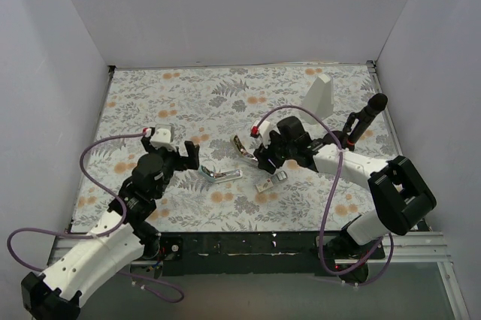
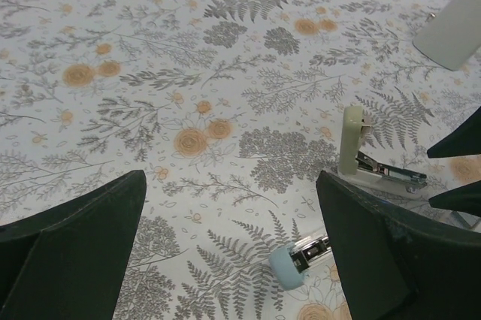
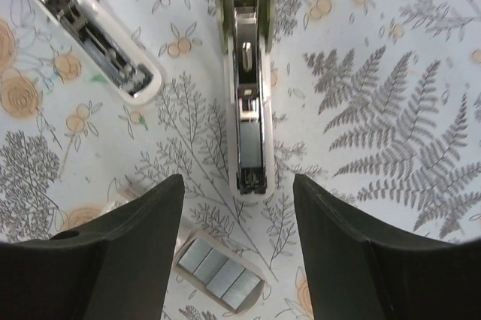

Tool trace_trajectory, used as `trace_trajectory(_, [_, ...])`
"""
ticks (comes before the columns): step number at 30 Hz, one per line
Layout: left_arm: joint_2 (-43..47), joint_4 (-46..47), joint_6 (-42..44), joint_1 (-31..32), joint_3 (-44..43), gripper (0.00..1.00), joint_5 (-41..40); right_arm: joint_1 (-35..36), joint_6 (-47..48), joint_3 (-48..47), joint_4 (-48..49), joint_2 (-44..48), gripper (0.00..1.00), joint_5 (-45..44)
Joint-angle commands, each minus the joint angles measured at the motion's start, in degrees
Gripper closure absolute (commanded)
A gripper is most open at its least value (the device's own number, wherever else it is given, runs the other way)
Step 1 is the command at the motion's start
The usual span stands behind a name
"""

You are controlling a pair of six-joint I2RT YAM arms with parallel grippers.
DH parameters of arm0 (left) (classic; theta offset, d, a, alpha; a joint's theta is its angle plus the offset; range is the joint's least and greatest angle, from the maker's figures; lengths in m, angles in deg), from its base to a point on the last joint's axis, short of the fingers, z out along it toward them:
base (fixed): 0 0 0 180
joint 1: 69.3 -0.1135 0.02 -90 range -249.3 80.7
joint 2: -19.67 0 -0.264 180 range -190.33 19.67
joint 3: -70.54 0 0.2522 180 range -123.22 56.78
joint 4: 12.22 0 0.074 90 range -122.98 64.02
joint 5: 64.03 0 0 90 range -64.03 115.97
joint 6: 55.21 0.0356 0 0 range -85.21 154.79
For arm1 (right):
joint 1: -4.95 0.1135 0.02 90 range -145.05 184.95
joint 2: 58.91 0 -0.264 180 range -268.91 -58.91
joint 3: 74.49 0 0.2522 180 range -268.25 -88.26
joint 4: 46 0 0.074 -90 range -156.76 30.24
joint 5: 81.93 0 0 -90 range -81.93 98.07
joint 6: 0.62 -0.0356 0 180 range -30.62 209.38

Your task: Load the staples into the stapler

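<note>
No readable text, number or sign in any view. Stapler (image 1: 219,175): plain plastic and metal, no brand legible. Staples (image 3: 218,273) in small box: no lettering to make out. Counter (image 1: 225,95): floral print only, no words.

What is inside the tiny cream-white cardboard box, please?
Silver staple strips lie side by side inside the tiny cream-white cardboard box; they cover its floor, so anything beneath is hidden.
</note>
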Motion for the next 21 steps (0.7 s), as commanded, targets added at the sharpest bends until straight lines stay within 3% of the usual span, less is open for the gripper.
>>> trace_trajectory(1, [-8.83,-0.95,-5.19,-0.33,-5.59,0.02,6.57,0.13,0.3,6.75,9.8,3.7,0.32,0.2])
trace_trajectory(9, [-22.82,-0.62,-10.21,-0.51,-13.41,0.02,8.07,-1.19,-1.81,14.05,22.19,5.56,0.37,-0.76])
trace_trajectory(21, [-42.15,1.41,-13.81,-0.86,-23.52,0.02,10.09,-4.0,-2.52,15.03,24.4,3.18,0.44,4.41])
